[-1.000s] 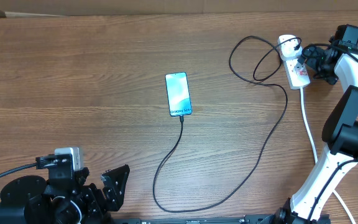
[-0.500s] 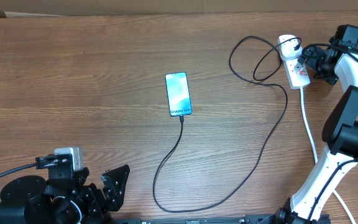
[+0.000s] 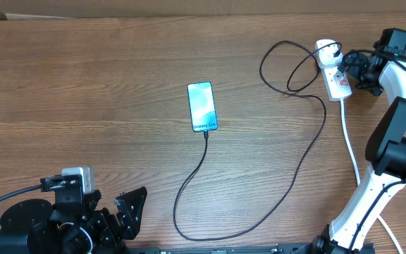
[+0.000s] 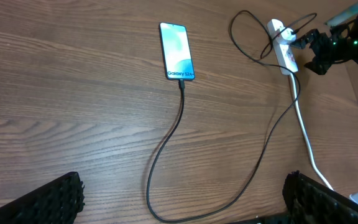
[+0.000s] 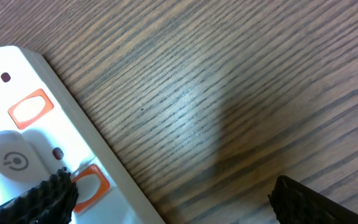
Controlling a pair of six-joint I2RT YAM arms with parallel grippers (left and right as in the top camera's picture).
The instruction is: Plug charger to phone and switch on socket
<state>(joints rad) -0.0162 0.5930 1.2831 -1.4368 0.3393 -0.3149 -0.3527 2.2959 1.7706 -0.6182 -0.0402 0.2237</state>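
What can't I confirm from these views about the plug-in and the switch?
1. Switch state: socket too small overhead; in the right wrist view one of the fingers of the right gripper covers part of an orange switch.
2. Charger tip's seating in the phone: too small overhead and from the left wrist.
3. Plug's seating in the socket: too small overhead, only partly in the right wrist frame.

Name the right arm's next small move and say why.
Probably ease the open right gripper down so a fingertip presses the orange switch on the socket. The charger already appears seated in the phone.
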